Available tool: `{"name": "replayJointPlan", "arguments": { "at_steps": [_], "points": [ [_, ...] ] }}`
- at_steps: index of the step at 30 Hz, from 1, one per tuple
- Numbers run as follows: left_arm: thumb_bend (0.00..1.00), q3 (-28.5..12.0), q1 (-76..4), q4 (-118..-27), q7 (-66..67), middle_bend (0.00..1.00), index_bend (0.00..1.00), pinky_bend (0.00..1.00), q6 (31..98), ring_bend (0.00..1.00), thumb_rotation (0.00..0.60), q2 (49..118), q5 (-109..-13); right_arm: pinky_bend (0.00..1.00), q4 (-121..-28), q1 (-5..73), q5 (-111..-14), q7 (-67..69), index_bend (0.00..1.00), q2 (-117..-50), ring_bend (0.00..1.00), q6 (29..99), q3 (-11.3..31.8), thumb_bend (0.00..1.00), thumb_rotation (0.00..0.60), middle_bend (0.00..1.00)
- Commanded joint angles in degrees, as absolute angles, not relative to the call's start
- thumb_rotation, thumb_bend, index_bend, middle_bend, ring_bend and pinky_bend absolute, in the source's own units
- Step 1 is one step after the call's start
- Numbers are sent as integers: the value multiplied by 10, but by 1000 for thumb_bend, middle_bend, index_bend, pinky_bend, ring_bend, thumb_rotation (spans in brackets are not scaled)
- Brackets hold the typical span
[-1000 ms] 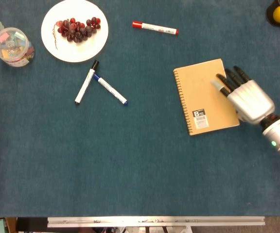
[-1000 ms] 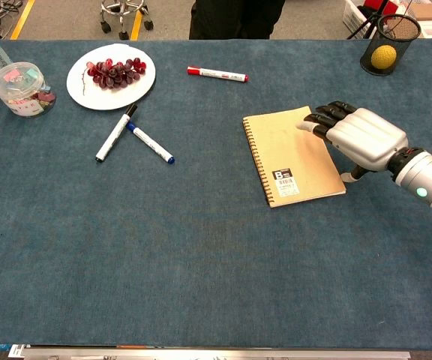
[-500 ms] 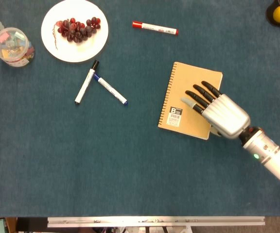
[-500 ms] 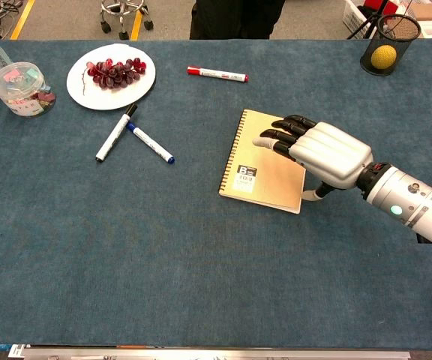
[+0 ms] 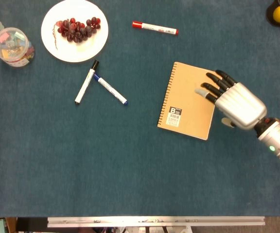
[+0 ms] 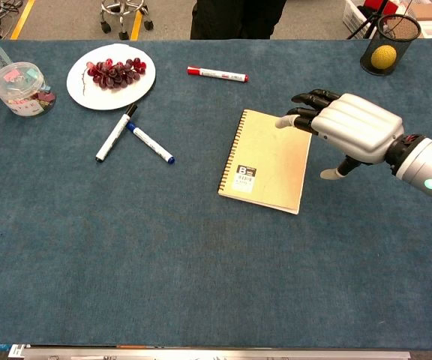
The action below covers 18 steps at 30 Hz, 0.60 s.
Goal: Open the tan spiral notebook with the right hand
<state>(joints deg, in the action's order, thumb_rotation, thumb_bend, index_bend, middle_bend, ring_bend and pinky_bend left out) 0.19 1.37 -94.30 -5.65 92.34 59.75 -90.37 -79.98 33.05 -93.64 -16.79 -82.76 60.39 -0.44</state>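
Note:
The tan spiral notebook (image 5: 186, 102) (image 6: 265, 161) lies closed and flat on the blue table, slightly turned, with its spiral along the left edge and a barcode label at its near left corner. My right hand (image 5: 236, 104) (image 6: 355, 131) hovers at the notebook's upper right corner. Its dark fingers (image 5: 213, 87) are stretched out over the cover's edge and its thumb hangs below. In the chest view it appears raised off the cover, holding nothing. My left hand appears in neither view.
A white plate (image 5: 50, 29) of grapes and a plastic tub (image 5: 12, 46) sit at the far left. Beyond the notebook lies a red marker (image 5: 154, 28). Two crossed markers (image 5: 85, 87) lie left of the notebook. A mesh cup (image 6: 385, 45) holding a yellow ball stands at the far right.
The notebook first slid left and turned under my right hand. Since then the hand has drawn back right and lifted from the cover's middle to its upper right corner.

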Motion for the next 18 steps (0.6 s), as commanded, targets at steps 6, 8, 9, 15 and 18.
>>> {"name": "replayJointPlan", "arguments": {
  "at_steps": [6,8,9,15,18],
  "points": [
    [408,2,16,-943,-58,155,249,103,925,179,600,597,-903,105,-668,344,-954,-130,284,-902,67,608,-9,101,600,230],
    [408,2,17,-942,-59,155,249,103,925,179,600,597,-901,105,-643,349,-956,-119,296,-919,68,608,-8,106,600,233],
    [408,2,17,-941,-59,155,249,103,925,179,600,597,-901,105,-632,352,-957,-114,299,-926,68,607,-8,106,600,234],
    [408,1,19,-939,-62,155,249,103,925,180,600,596,-897,106,-586,365,-964,-100,312,-961,71,604,-10,107,600,240],
    [408,0,20,-937,-64,155,249,103,926,180,600,596,-895,106,-576,366,-965,-96,313,-965,71,606,-13,106,600,240]
  ]
}}
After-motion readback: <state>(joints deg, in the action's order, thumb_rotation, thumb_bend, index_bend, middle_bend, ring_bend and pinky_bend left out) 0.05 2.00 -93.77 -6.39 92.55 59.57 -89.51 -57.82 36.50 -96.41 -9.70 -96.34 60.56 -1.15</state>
